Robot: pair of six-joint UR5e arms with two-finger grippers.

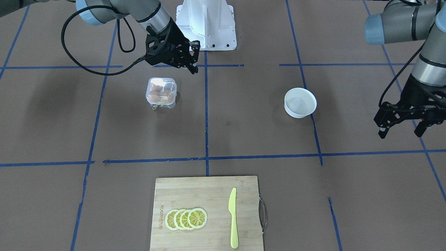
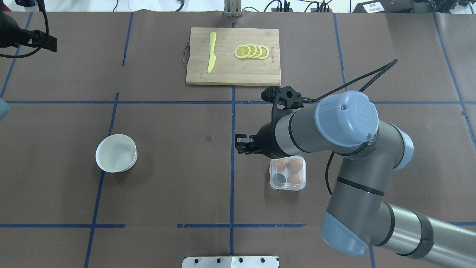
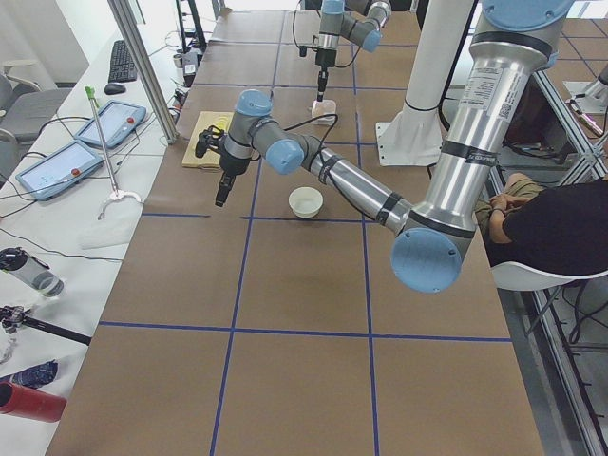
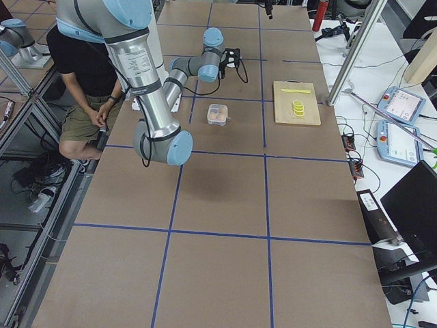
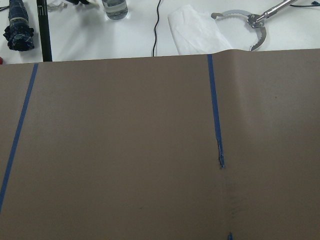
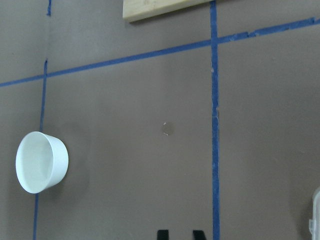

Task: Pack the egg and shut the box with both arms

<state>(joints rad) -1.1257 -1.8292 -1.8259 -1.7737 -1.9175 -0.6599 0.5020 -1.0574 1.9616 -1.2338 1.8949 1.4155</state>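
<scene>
The clear box (image 1: 161, 92) stands on the table with its lid down and a yellow string (image 1: 156, 105) at its front. In the overhead view the box (image 2: 288, 173) holds three orange-brown eggs (image 2: 295, 165), and one cell is empty. My right gripper (image 1: 192, 57) hovers beside the box, toward the middle of the table, empty; its fingertips (image 6: 162, 234) show a narrow gap. My left gripper (image 1: 400, 132) is wide open and empty, raised beside the white bowl (image 1: 300, 102), far from the box.
The empty bowl (image 2: 116, 153) sits on the left arm's side. A wooden cutting board (image 1: 195, 195) at the operators' edge carries lemon slices (image 1: 186, 218) and a yellow knife (image 1: 233, 218). The white pedestal (image 1: 205, 24) stands at the robot's base. Blue tape lines cross the brown table.
</scene>
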